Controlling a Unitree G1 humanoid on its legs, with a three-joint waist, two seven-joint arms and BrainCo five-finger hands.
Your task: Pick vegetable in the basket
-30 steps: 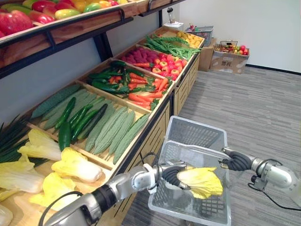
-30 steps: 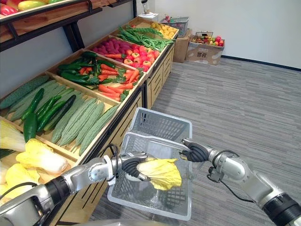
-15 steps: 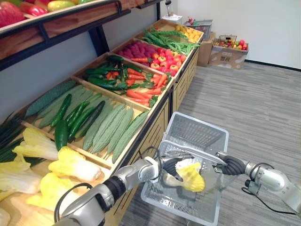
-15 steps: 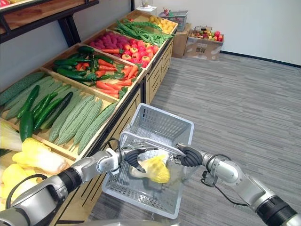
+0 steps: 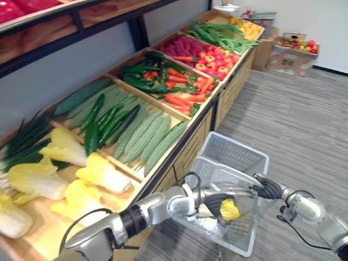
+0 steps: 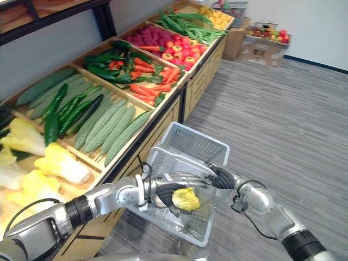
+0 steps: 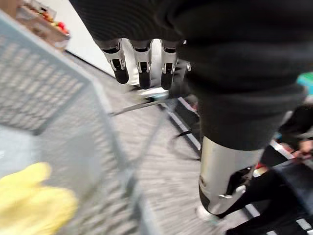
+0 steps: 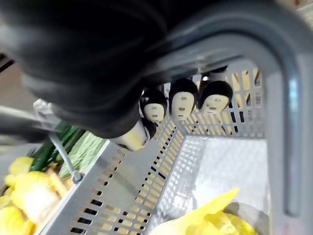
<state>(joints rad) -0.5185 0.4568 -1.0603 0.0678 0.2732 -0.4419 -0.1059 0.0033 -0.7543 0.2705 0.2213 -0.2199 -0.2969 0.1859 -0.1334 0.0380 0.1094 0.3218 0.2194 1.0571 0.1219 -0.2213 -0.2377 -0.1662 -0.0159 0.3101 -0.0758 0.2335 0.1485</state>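
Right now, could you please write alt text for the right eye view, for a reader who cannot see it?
A yellow cabbage lies in a grey basket, the left robot hand open close beside it. The right robot hand grips the basket's handle, next to a wooden stand of cucumbers, carrots and cabbages.

Left hand [image 6: 166, 191] over the basket [image 6: 190, 144], handle [image 5: 231, 168] crossing above, cabbage [image 6: 186, 199] beside it; open floor [image 6: 283, 109] past right hand [image 6: 220, 176].
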